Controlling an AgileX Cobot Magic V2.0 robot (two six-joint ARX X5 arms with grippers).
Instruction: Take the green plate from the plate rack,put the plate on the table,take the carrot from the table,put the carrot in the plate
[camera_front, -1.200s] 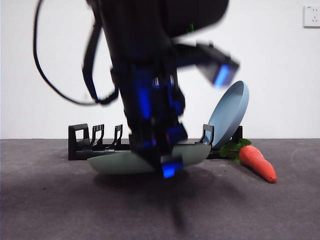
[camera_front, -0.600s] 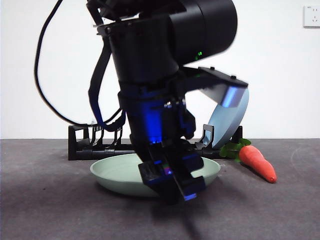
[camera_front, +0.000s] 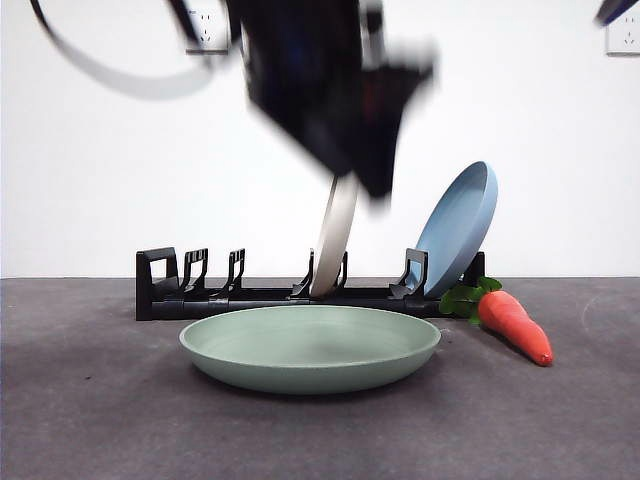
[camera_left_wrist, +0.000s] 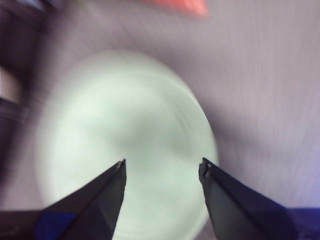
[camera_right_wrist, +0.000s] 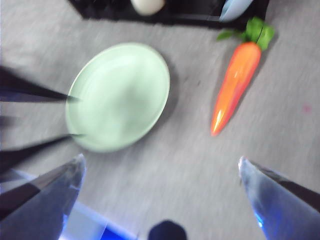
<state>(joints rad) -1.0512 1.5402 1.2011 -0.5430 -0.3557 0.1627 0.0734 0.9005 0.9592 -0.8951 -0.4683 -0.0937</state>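
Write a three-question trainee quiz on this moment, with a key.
1. True or false: the green plate lies flat on the table, out of the plate rack.
2. Which plates stand in the rack? A) a cream-white plate and a blue plate B) only a blue one C) none
3. Fill in: the carrot lies on the ____, beside the green plate.

Key
1. True. The left gripper is above the plate with jaws open and empty; the right gripper is also open and holds nothing.
2. A. The cream-white plate and the blue plate stand in the rack.
3. Table.
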